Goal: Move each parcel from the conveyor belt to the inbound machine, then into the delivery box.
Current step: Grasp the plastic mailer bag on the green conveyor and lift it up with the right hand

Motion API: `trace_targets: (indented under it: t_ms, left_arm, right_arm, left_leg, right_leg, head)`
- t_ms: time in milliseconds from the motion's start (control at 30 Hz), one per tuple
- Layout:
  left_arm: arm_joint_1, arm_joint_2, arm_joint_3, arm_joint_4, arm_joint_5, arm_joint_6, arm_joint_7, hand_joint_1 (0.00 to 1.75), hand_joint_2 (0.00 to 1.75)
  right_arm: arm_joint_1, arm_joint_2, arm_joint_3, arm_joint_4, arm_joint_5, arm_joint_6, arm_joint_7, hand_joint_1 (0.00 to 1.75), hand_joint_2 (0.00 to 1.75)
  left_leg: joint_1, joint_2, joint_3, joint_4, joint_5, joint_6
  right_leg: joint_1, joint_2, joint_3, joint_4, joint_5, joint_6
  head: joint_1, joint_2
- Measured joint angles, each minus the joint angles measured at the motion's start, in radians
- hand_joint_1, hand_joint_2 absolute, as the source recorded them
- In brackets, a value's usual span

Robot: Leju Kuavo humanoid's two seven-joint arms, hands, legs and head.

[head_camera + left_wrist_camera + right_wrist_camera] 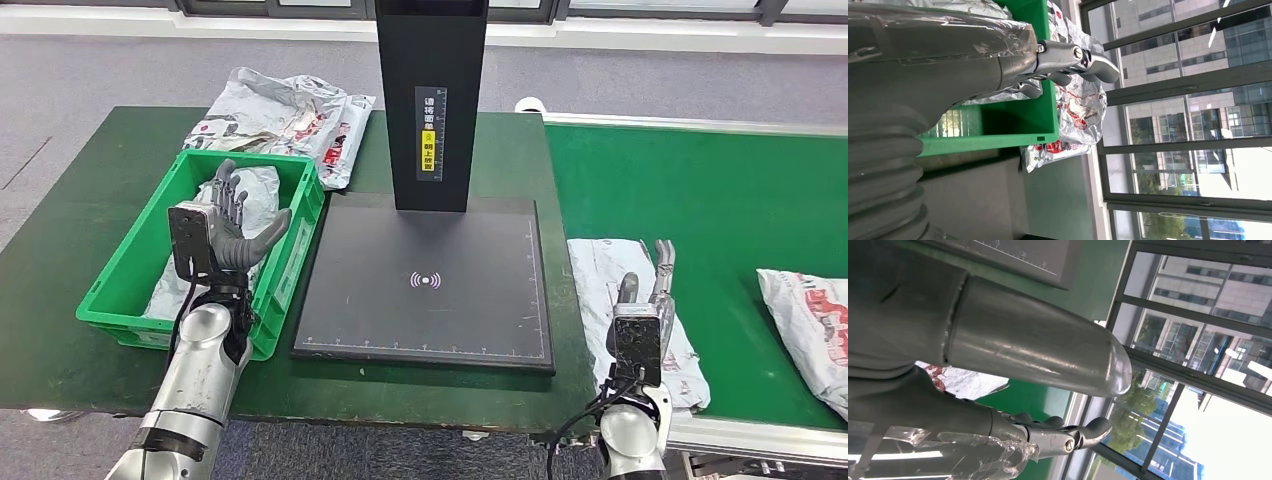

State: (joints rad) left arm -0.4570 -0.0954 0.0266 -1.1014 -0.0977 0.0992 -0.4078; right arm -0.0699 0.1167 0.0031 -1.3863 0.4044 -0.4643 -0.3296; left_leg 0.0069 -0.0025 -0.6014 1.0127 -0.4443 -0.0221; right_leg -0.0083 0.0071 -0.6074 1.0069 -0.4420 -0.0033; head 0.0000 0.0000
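Two hands empty: left hand [232, 222] fingers spread over green delivery box [125, 275]; right hand [645, 290] fingers released above nearest parcel [600, 268], lower right — grip its middle, flat.

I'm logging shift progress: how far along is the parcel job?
Done: one parcel lies in the green box, the open left hand over it. In hand: nothing; the right hand hovers over the next parcel. Left: that one and another parcel on the belt. The scanner pad is empty.

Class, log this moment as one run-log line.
left hand: open, over green bin | right hand: open, over parcel | scanner plate: bare
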Motion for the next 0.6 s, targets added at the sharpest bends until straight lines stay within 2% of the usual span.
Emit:
trace_targets:
  t_ms: [267, 400, 467, 533, 600]
  left_arm:
    - [0.000, 0.000, -0.001, 0.000, 0.000, 0.000, 0.000, 0.00, 1.75]
    - [0.001, -0.001, -0.003, -0.001, 0.004, -0.005, 0.003, 0.00, 1.75]
    - [0.016, -0.023, -0.020, 0.002, 0.016, -0.068, 0.005, 0.00, 1.75]
    - [0.047, -0.072, -0.082, 0.020, 0.021, -0.182, -0.022, 0.00, 1.75]
    - [0.083, -0.119, -0.168, 0.051, 0.023, -0.238, -0.063, 0.00, 1.75]
  right_arm:
    - [0.000, 0.000, 0.000, 0.001, 0.000, 0.000, 0.000, 0.00, 0.00]
    - [0.000, -0.001, -0.001, 0.002, 0.008, -0.003, 0.007, 0.00, 1.75]
    - [-0.022, -0.015, -0.024, 0.067, 0.089, -0.041, 0.078, 0.00, 0.87]
    - [-0.078, -0.045, -0.091, 0.243, 0.213, -0.113, 0.197, 0.00, 0.00]
    - [-0.127, -0.074, -0.173, 0.434, 0.266, -0.169, 0.237, 0.00, 0.00]
  left_leg:
    - [0.000, 0.000, 0.000, 0.000, 0.000, 0.000]
    - [0.000, 0.000, 0.000, 0.000, 0.000, 0.000]
    - [0.000, 0.000, 0.002, 0.000, -0.001, 0.001]
    - [-0.001, -0.005, 0.003, 0.000, -0.002, 0.005]
    - [-0.001, -0.016, 0.002, 0.001, -0.002, 0.009]
  right_leg:
    - [0.000, 0.000, 0.000, 0.000, 0.000, 0.000]
    - [0.000, 0.000, 0.000, 0.000, 0.000, 0.000]
    - [0.000, 0.000, 0.000, -0.002, -0.001, 0.001]
    - [-0.002, -0.005, 0.006, -0.003, -0.004, 0.005]
    - [-0.003, -0.015, 0.010, -0.004, -0.006, 0.009]
  head:
    - [0.000, 0.000]
    - [0.000, 0.000]
    - [-0.001, 0.000]
    - [-0.002, 0.000]
    - [-0.001, 0.000]
